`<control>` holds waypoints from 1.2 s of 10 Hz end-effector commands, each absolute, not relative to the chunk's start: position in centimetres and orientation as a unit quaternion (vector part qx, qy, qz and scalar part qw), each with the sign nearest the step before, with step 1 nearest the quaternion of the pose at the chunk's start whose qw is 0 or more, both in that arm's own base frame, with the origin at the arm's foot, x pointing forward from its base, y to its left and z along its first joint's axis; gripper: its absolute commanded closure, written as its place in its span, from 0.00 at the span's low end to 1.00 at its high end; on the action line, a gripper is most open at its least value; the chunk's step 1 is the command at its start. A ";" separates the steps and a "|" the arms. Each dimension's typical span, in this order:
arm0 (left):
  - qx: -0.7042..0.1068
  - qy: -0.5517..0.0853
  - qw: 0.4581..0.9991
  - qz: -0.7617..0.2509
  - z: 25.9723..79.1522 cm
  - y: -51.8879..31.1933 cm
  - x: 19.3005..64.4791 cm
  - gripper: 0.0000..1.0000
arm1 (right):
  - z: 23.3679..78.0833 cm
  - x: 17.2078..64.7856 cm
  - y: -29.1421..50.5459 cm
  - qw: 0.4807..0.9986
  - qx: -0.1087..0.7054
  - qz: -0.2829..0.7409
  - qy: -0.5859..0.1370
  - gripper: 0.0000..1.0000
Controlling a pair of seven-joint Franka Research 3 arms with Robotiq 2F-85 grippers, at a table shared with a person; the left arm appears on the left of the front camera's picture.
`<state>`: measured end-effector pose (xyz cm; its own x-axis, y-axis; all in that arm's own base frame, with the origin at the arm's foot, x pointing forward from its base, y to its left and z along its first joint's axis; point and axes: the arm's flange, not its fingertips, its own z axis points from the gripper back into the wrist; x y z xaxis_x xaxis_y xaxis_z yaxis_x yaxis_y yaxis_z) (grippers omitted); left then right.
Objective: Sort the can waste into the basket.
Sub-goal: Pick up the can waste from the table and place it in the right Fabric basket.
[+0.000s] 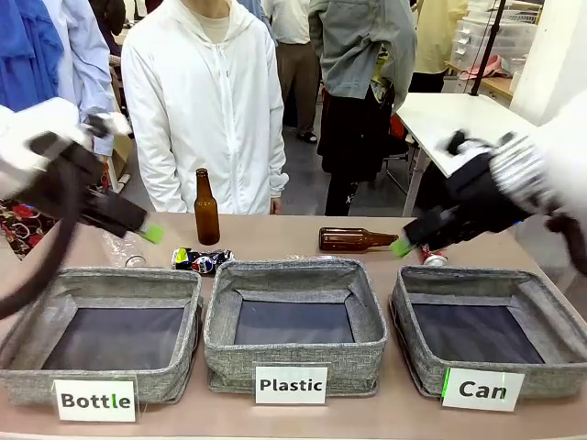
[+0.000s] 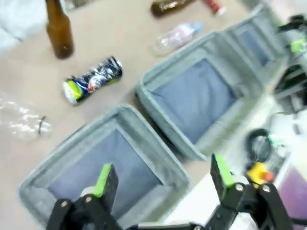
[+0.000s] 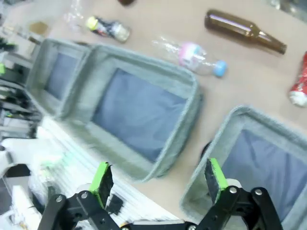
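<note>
Probably light, thin-walled and slippery, the red can [image 1: 434, 258] lies just behind the Can basket [image 1: 408, 316] toward the table's right edge, and the dark can [image 1: 202, 261] lies left of centre. Take each across its middle. The left gripper [image 2: 160, 177] and right gripper [image 3: 158, 179] hover empty, jaws apart.

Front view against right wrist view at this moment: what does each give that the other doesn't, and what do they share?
Front view adds the printed tags on the three grey bins, including the Can label, and the person in white across the table. Right wrist view adds a crushed clear plastic bottle with pink label and blue cap, lying behind the middle bin, and the right gripper from behind, fingers open. Shared: the lying brown bottle, the red can, the dark can and the Can basket.
</note>
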<state>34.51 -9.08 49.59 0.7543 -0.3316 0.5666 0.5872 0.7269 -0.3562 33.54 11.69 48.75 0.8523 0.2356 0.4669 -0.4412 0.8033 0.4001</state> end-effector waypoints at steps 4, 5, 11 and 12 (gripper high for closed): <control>-0.506 -0.307 0.789 -0.163 46.3 9.3 28.8 0.00 | 48.9 27.6 -3.3 0.878 0.418 0.038 -0.229 0.00; -0.528 -0.330 0.775 -0.109 44.6 12.2 28.2 0.00 | 47.5 26.8 -6.0 0.866 0.440 0.013 -0.235 0.00; -0.576 -0.386 0.716 0.086 40.7 5.2 26.6 0.00 | 38.8 25.5 -16.0 0.811 0.520 -0.147 -0.225 0.00; -0.587 -0.376 0.714 0.062 41.8 18.0 31.1 0.00 | 38.6 25.8 -15.6 0.830 0.487 -0.145 -0.231 0.00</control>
<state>33.78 15.43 41.52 0.7164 0.5531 0.4253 0.3155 0.2869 -0.9045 27.22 -20.03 40.05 0.8546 -0.4822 0.1928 0.0410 0.4328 0.9006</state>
